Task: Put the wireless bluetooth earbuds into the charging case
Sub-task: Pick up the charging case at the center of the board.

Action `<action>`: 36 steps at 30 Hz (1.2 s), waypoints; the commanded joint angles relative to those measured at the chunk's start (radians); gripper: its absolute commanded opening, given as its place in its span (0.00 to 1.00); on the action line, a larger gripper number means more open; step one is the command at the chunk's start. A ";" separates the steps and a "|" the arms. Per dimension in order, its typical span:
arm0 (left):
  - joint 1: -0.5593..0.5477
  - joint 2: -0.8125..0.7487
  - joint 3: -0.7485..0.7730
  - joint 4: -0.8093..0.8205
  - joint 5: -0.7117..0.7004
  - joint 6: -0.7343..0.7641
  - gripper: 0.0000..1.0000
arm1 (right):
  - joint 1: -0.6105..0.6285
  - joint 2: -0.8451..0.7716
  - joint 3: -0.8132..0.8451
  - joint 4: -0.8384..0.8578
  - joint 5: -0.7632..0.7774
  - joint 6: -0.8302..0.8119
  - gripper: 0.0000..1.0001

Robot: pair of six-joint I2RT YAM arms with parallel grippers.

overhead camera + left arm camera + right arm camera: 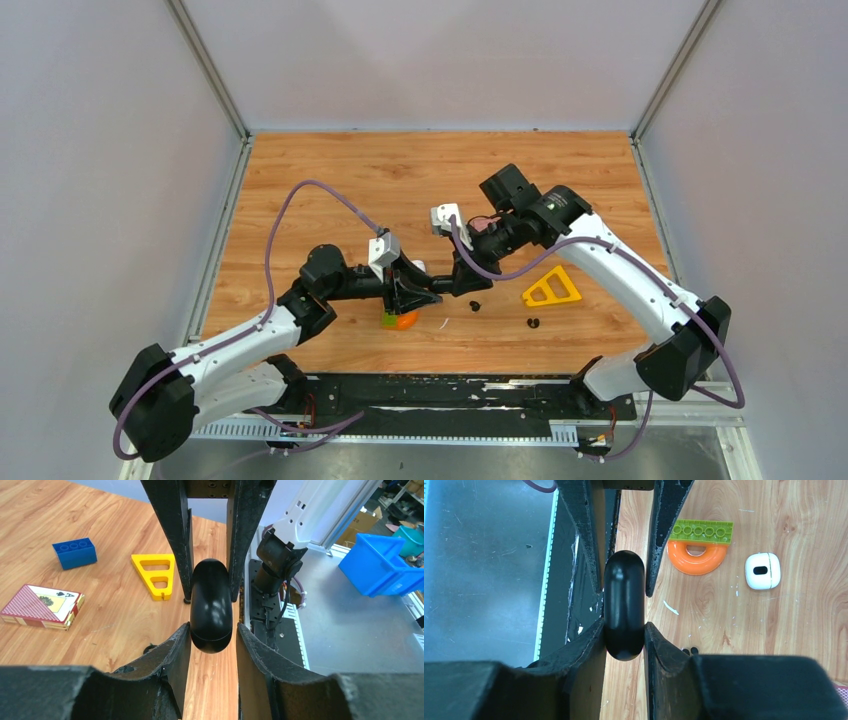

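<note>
**Held item.** The black case [211, 600] is off the worktop [330, 180] and held by the right arm, with the left closing on it. The left end effector [212, 632] is closing around one rounded end. The right end effector [624, 630] pinches the opposite end, with fingers pressed on both flanks. The two sets of fingers face each other tip to tip, and the middle of the case is bare between them.

**Axis.** The case's long axis runs straight out from each end effector, along the line of its fingers and into the opposing one. A seam crosses the case close to the left end effector. The lid appears closed, though the view is too partial to confirm this.

**Buds.** One black bud [474, 304] lies on the worktop below and just beside the right end effector, on its base side in the top view. A second bud [533, 322] lies farther out the same way, near the yellow triangle [551, 288]. Both are nearer the right arm than the left. They are too small to give a heading or long axis.

**Other.** A white case [762, 571] sits on the worktop past the orange ring [697, 560], well apart from both end effectors.

**Judgement.** The coming move turns on the seam. Once the left end is gripped too, the arms are placed to part lid from body. After that one arm must release to fetch a bud, and the right is better placed.
</note>
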 commanded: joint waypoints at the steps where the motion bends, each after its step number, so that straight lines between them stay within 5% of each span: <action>1: -0.006 0.002 0.004 0.044 -0.001 0.013 0.44 | 0.003 0.012 0.035 0.031 -0.046 0.008 0.17; 36: -0.006 0.027 0.015 0.064 -0.009 -0.021 0.42 | 0.014 0.001 -0.013 0.081 -0.027 0.054 0.22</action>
